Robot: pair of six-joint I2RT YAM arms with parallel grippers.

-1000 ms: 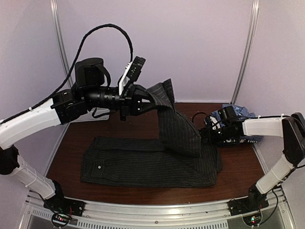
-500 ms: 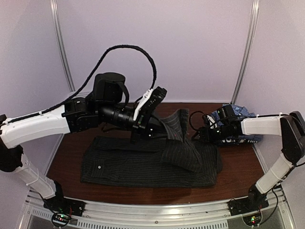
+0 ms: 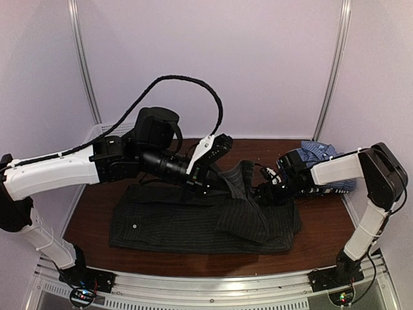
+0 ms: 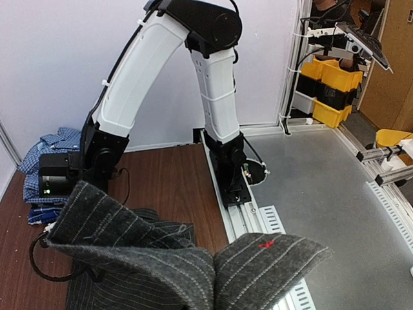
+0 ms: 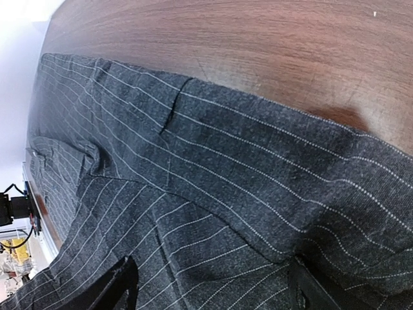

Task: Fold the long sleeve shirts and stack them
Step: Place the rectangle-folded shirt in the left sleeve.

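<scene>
Black pinstriped trousers (image 3: 181, 223), raised fold pinched by low-reaching left gripper (image 3: 217, 181), right wrist view alone shows right gripper (image 5: 213, 285) splayed wide over it

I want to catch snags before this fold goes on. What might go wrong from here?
The left end effector holds a raised fold of the black pinstriped cloth trousers; let go here, it may land bunched rather than flat. The right end effector sits low at those trousers' right edge, close to the left one, so they might bump or drag cloth. The blue-white checked cloth shirt lies beside the right arm and may get nudged.
</scene>
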